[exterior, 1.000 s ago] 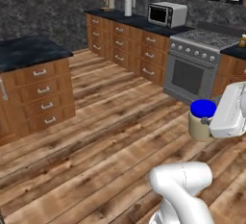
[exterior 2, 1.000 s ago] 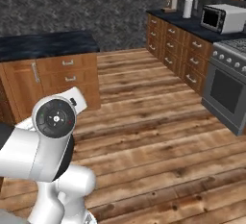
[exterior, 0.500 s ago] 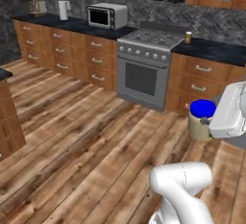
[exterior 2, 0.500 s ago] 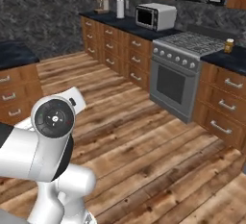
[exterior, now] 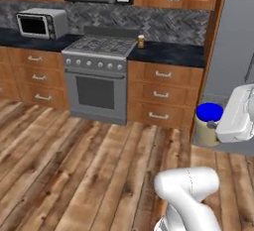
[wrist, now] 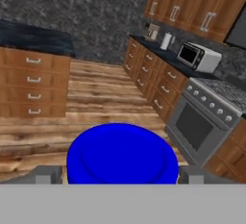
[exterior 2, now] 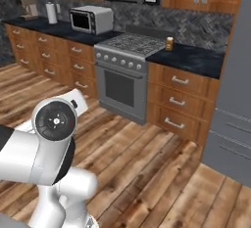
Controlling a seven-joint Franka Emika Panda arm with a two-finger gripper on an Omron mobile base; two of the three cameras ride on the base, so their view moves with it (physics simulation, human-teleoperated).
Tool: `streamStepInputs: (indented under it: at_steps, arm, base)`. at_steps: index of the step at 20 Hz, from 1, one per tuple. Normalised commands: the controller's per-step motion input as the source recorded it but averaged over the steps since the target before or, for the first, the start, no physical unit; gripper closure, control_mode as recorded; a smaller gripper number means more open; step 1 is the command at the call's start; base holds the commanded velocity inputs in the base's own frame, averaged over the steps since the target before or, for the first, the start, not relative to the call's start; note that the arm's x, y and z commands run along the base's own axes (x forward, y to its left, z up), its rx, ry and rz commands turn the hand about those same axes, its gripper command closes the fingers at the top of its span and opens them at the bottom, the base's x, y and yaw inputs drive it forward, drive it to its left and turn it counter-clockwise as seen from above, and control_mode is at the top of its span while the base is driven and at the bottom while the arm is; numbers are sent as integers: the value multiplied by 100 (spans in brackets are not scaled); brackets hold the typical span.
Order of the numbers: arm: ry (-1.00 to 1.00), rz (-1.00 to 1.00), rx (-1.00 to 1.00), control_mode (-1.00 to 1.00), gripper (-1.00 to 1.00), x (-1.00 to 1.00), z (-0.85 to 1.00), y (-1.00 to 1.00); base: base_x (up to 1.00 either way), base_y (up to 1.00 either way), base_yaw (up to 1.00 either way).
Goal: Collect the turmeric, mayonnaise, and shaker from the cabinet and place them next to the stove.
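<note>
My gripper (exterior: 214, 125) is shut on the mayonnaise (exterior: 209, 112), a cream jar with a bright blue lid, held in the air at the right of the left base view. In the hand view the blue lid of the mayonnaise (wrist: 122, 153) sits between the two fingertips (wrist: 45, 175). The grey steel stove (exterior: 98, 71) (exterior 2: 126, 68) stands ahead against the wall. On the dark counter just right of it stands the turmeric (exterior: 141, 41) (exterior 2: 169, 43), upright. The shaker is out of view.
A silver countertop oven (exterior: 39, 23) (exterior 2: 90, 19) sits left of the stove. A tall grey fridge (exterior: 235, 51) (exterior 2: 235, 104) stands at the right. Wooden drawer fronts (exterior: 161, 93) line the wall. Open wooden floor (exterior: 74, 160) lies between me and the stove.
The base has turned and driven, so the whole scene shifted: the stove now stands nearer and central. The jar stays in my gripper.
</note>
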Motion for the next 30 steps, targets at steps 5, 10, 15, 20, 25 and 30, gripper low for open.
streamStepInputs:
  at_steps: [5, 10, 15, 20, 25, 30]
  arm:
    - [0, 0, 0, 100, 100, 0, 0, 0]
    - [0, 0, 0, 100, 100, 0, 0, 0]
    - [0, 0, 0, 100, 100, 0, 0, 0]
    - [0, 0, 0, 100, 100, 0, 0, 0]
    - [0, 0, 0, 100, 100, 0, 0, 0]
    - [0, 0, 0, 100, 100, 0, 0, 0]
  base:
    - [91, 29, -49]
    - [97, 61, -44]
    - [97, 79, -35]
    - [100, 71, -27]
    - [100, 44, -18]
    - [99, 28, -14]
